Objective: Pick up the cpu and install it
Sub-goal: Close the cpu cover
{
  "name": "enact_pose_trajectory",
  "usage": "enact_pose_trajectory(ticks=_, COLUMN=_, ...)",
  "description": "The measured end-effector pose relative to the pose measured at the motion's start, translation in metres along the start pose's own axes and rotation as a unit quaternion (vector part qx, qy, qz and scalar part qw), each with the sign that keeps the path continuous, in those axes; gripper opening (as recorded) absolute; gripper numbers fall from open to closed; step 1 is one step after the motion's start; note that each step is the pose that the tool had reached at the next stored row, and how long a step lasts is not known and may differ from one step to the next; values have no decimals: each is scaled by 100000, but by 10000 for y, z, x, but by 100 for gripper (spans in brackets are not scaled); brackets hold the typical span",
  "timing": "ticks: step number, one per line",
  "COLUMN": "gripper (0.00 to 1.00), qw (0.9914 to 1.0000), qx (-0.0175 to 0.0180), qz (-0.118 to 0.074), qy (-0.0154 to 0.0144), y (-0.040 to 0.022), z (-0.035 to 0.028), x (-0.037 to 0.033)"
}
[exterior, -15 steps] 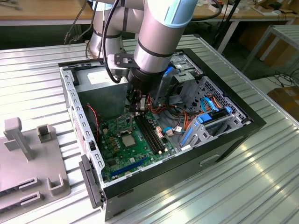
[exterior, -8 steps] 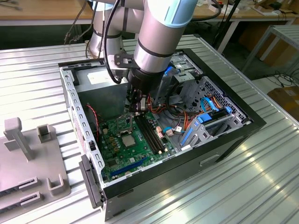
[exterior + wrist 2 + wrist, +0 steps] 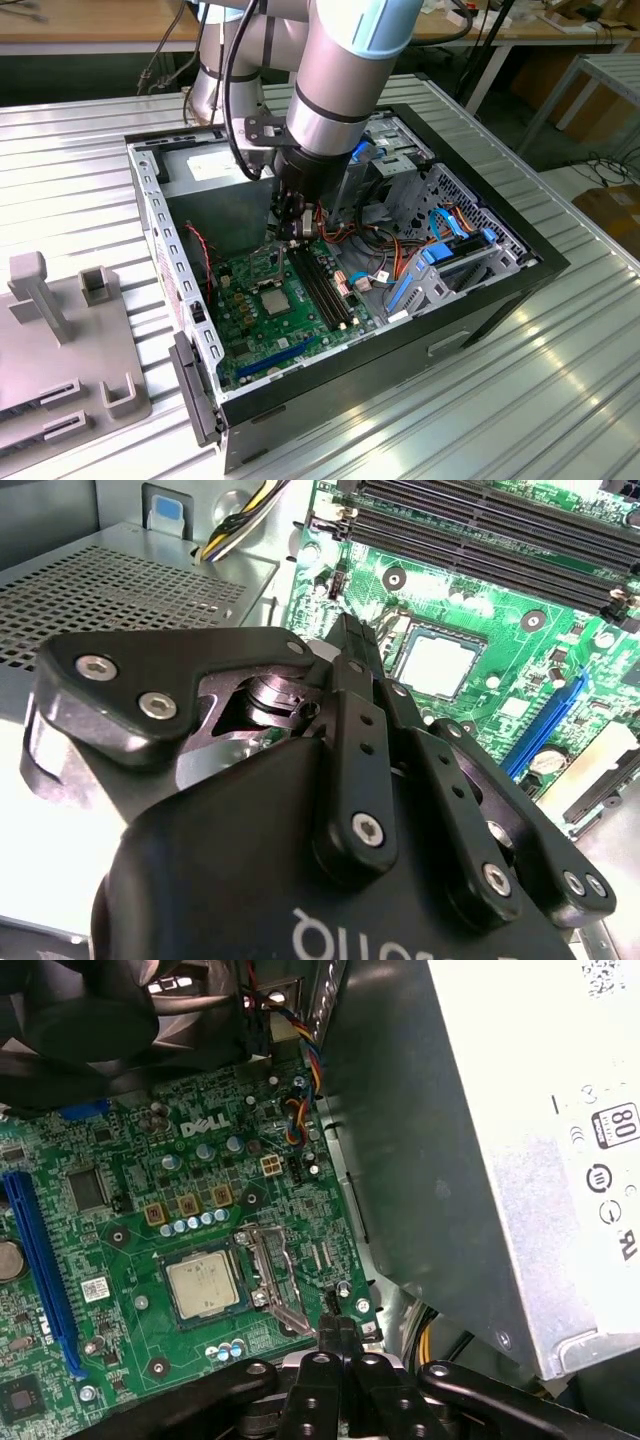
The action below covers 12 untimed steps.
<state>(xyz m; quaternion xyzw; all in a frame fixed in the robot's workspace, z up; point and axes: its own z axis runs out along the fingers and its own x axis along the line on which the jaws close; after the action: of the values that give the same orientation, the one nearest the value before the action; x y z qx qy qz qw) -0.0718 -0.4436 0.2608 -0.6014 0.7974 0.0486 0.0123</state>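
Silver cpu [image 3: 203, 1287] sits in socket on board; end effector [image 3: 337, 1332] closed, empty, beside it.

The cpu [image 3: 203, 1286], a small flat square chip with a dull silver-grey top, lies level in its socket on the green board [image 3: 120, 1360].

An open black computer case [image 3: 470, 320] lies on a ribbed metal surface [image 3: 560, 400]. Inside, a green motherboard [image 3: 262, 318] sits beside blue drive brackets [image 3: 440, 262] at the exterior view's right. A grey plastic fixture [image 3: 60, 340] stands left of the case.
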Motion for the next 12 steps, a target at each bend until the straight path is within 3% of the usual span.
enact_pose_trajectory(ticks=12, gripper=11, qw=99967, qx=-181, qz=-2566, qy=161, y=0, z=-9, x=0)
